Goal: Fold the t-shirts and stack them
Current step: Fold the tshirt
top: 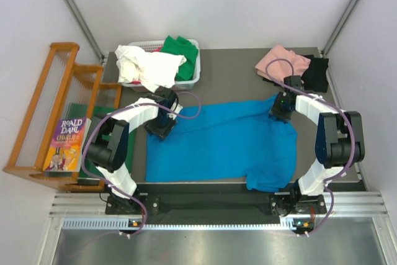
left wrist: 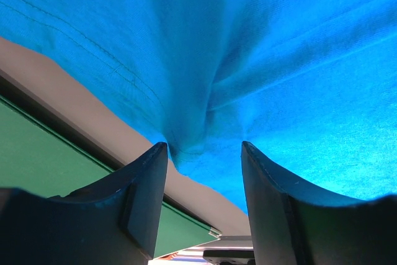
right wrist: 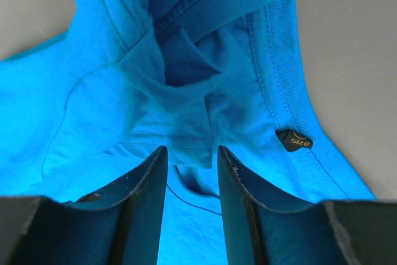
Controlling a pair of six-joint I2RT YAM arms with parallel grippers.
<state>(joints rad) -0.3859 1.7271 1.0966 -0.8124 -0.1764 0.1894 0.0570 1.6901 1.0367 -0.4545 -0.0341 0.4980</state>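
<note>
A bright blue t-shirt lies spread on the grey table, its near right part bunched at the front edge. My left gripper is at the shirt's far left corner. In the left wrist view it is open, with a puckered bit of the blue hem between the tips. My right gripper is at the shirt's far right. In the right wrist view it is open over folded blue cloth near the collar and a black size tag.
A white basket at the back left holds white, green and red cloth. Pink and black tees lie at the back right. A wooden rack with a book stands to the left. A green board lies beside the table's left edge.
</note>
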